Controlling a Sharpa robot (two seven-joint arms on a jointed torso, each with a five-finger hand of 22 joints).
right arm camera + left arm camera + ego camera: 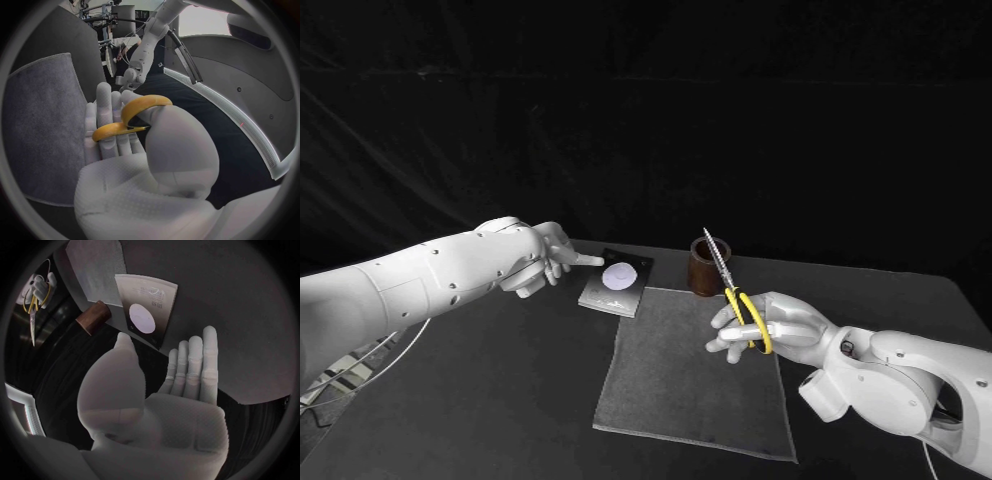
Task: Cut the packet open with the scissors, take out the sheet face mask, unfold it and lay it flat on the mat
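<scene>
Gripping the scissors (730,285) point-up, the right hand (769,335) hangs lower right of the packet (617,282), which lies beside the spread left hand (545,262).

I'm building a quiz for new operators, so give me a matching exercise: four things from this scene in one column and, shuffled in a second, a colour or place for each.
Column one:
1. scissors
2. packet
3. cylindrical holder
4. mat

Column two:
A. grey, spread flat on the table
B. yellow handles, held in the right hand, blades pointing up
C. brown, upright at the mat's far edge
D. dark with a pale round mark, just beyond the left hand

Pairs: 1-B, 2-D, 3-C, 4-A
</scene>
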